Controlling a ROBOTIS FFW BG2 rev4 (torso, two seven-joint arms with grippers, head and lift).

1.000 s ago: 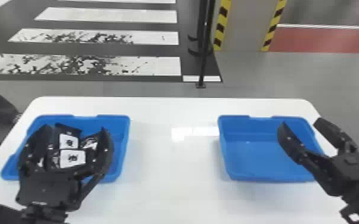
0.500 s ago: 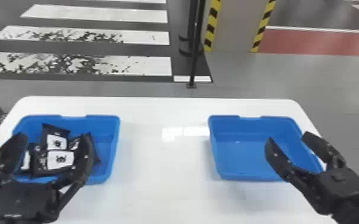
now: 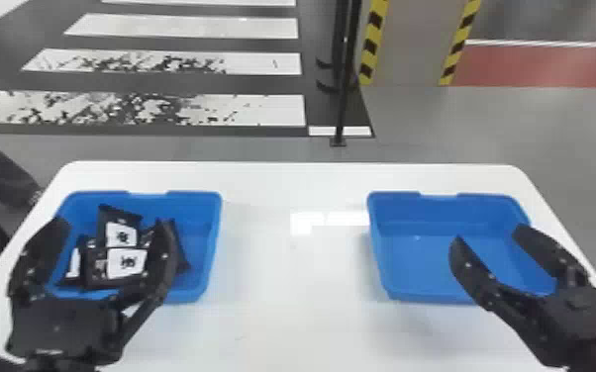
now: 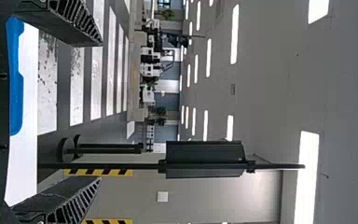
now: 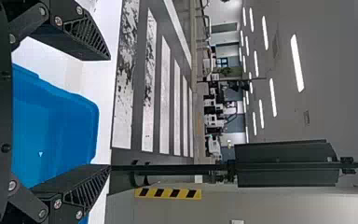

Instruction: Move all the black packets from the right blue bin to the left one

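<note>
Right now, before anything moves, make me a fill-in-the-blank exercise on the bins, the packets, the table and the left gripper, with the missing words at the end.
The black packets lie in the ____ bin.
The right bin, like the other one, is coloured ____.
The top of the table under them is coloured ____.
The fingers of the left gripper are not shut but ____.

Missing words: left; blue; white; open.
</note>
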